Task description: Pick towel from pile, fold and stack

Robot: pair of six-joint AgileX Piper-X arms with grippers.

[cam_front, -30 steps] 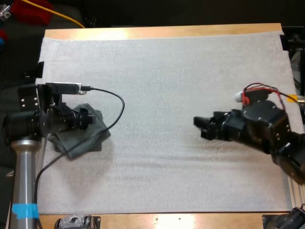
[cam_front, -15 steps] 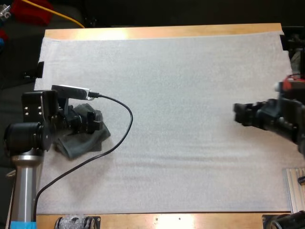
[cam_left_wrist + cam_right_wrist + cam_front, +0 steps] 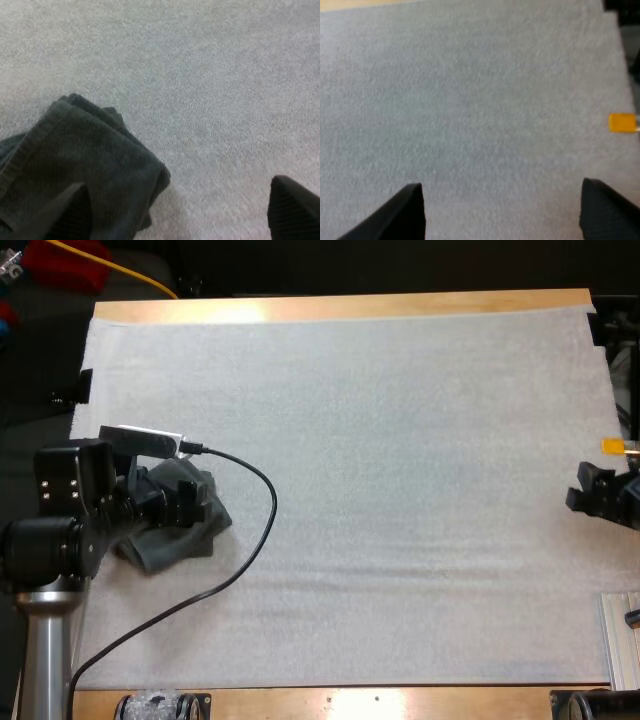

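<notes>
A crumpled dark grey-green towel (image 3: 178, 543) lies on the white mat (image 3: 380, 440) near its left side. My left gripper (image 3: 190, 501) hovers over the towel's upper part, open. In the left wrist view the towel (image 3: 75, 160) reaches under one finger (image 3: 60, 215), while the other finger (image 3: 295, 210) stands over bare mat; nothing is gripped between them. My right gripper (image 3: 588, 490) sits at the mat's right edge. In its own wrist view the right gripper (image 3: 502, 215) is open, fingers wide apart above bare mat.
The mat covers most of the wooden table (image 3: 340, 306), whose far edge shows as a light strip. A black cable (image 3: 255, 530) loops from the left arm across the mat, right of the towel.
My right arm has pulled back from mid-mat to the right edge. My left arm has shifted slightly left and stays over the towel.
</notes>
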